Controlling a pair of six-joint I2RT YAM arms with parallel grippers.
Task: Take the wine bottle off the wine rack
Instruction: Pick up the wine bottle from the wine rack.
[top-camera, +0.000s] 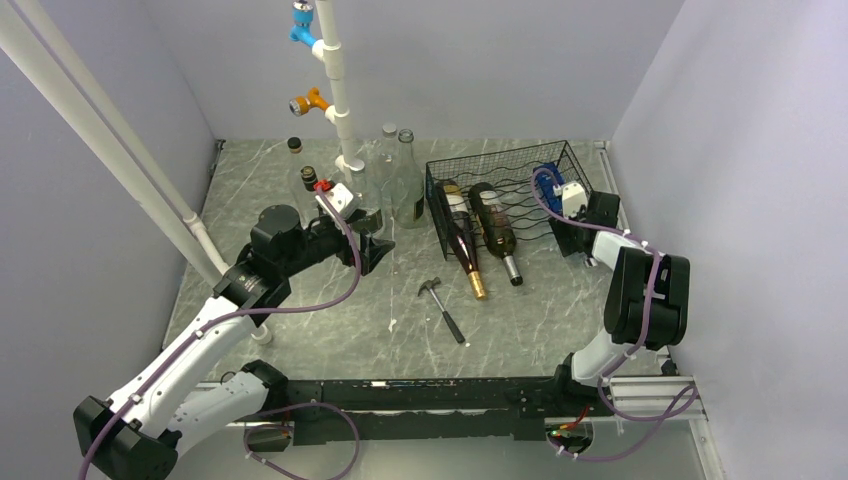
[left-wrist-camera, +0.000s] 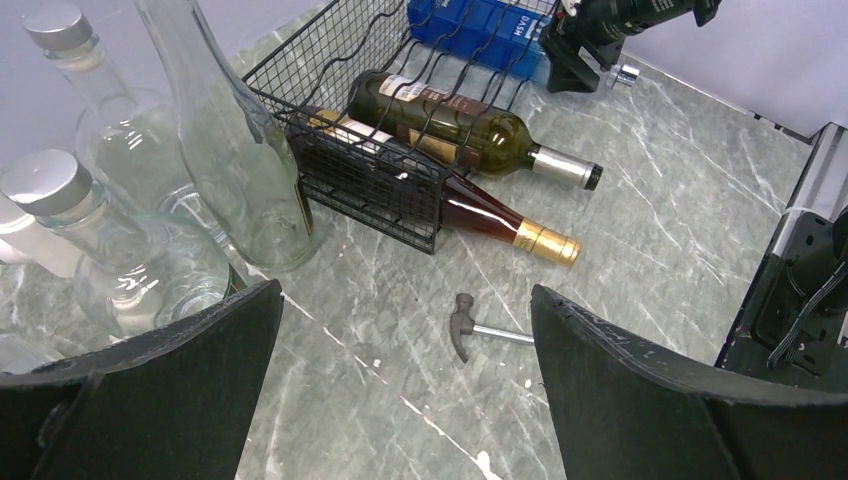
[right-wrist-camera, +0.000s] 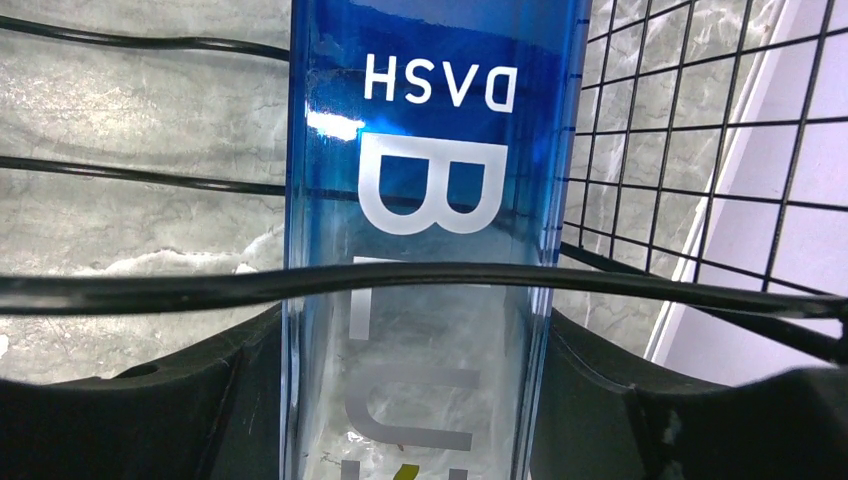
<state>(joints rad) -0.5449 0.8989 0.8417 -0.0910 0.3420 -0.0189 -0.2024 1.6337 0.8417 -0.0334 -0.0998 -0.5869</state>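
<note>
Right claw (right-wrist-camera: 420, 325) grips the blue bottle (right-wrist-camera: 430, 150) from both sides, and that bottle lies inside the right end of the black wire wine rack (top-camera: 495, 156). Left claw (left-wrist-camera: 405, 293) gapes wide open.

Through the right wrist camera, the blue bottle (right-wrist-camera: 425, 200) between the fingers of the right gripper (right-wrist-camera: 420, 400) runs off the frame above and below. I see neither its neck nor its base, and I cannot tell whether the pads press its sides or sit just beside them. From above, one of those fingers shows beside the wrist at the end of the wine rack (top-camera: 500, 165). Ahead and left of the left gripper (left-wrist-camera: 405, 295), the clear bottles (left-wrist-camera: 230, 150) are cropped by the frame.
</note>
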